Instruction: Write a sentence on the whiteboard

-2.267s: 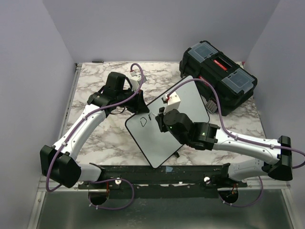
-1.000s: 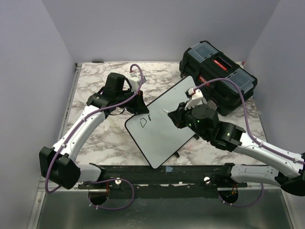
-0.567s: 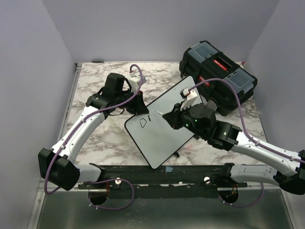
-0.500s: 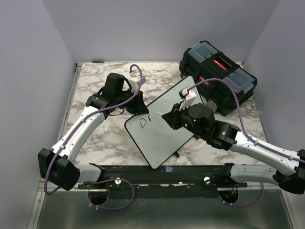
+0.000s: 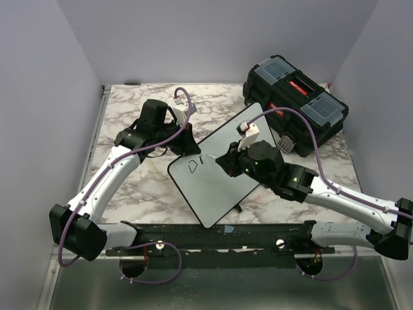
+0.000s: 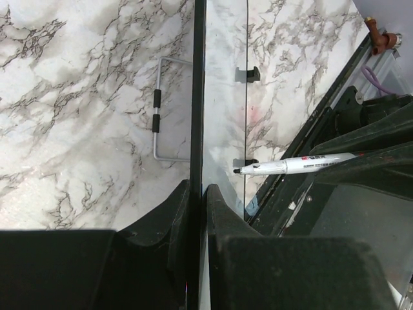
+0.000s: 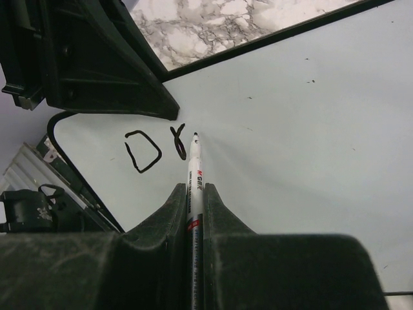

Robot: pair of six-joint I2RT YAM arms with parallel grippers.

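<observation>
The top camera looks down from behind the near edge over the whole tabletop (image 5: 219, 106). Both wrist cameras ride close, sharing the whiteboard (image 7: 290, 129) and marker (image 6: 293, 165).

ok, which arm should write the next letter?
Right. The right tool grips the marker, tip beside the letters already on the whiteboard. The left tool is clamped on the whiteboard's edge, steadying it.

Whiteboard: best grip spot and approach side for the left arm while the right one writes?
Pinch the whiteboard by the thin black rim of its far-left edge, beside the letters, coming from the far left with one finger on each face. It is a thin flat panel, so only an edge fits the jaws, and that side leaves the marker free. The left gripper is shut there.
</observation>
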